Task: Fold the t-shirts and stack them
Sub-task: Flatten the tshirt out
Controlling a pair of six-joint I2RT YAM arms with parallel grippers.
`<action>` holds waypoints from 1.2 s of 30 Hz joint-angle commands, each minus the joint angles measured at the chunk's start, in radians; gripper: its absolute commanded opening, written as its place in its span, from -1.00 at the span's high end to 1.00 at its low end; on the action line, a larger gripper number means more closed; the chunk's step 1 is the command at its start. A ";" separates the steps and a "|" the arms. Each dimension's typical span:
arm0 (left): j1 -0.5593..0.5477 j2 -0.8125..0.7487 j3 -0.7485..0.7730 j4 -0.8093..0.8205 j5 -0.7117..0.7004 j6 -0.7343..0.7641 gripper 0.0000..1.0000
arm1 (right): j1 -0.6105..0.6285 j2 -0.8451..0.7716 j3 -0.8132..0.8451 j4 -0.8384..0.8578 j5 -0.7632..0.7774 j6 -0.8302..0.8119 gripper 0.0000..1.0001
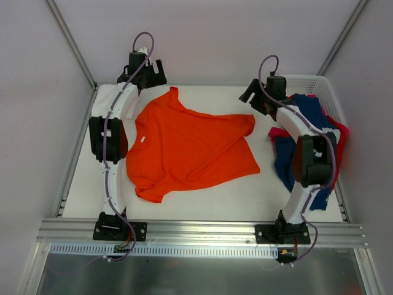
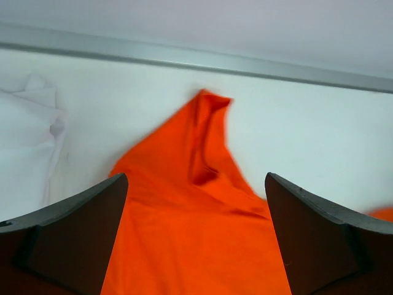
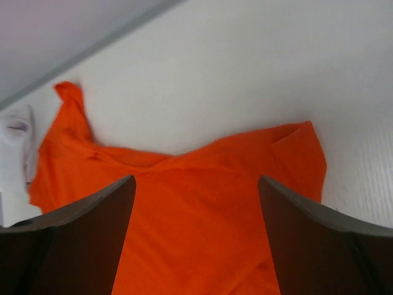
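On the middle of the table [image 1: 215, 196] lies the orange shirt [image 1: 184, 147]. It is spread out nearly flat, with some wrinkles. One sleeve pokes toward the far edge and the other toward the near edge. It is not folded yet, so I think the job is only at its start.

Both hands hang over the far side of this shirt. The left hand [image 1: 144, 72] is wide open and holds nothing. From its own camera the far sleeve shows between its fingers [image 2: 73, 233]. The right hand [image 1: 261, 92] is wide open too, with nothing in it, and the shirt lies below it.

At the far left of the table sits a white shirt [image 2: 24, 141], just beside the orange one. I cannot tell if it is folded.

At the far right stands a white basket [image 1: 325, 83]. A navy shirt [image 1: 288, 160] is in it and spills over the near side down to the table. A pink-red shirt [image 1: 341, 132] is bunched up with it. Neither of these is folded.

I see no neat stack anywhere. To me, at least three shirts need folding, and then all of them must be piled up.
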 commanded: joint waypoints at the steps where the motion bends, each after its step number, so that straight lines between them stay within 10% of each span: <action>1: -0.054 -0.341 -0.154 0.086 -0.002 -0.013 -0.92 | 0.041 -0.369 -0.120 -0.080 0.180 -0.039 -0.71; 17: -0.156 -1.060 -1.162 0.113 0.007 -0.165 -0.91 | 0.281 -0.761 -0.711 -0.447 0.399 0.280 -0.72; 36: -0.222 -1.372 -1.535 0.134 -0.039 -0.205 -0.89 | 0.296 -0.655 -0.898 -0.308 0.477 0.427 -0.54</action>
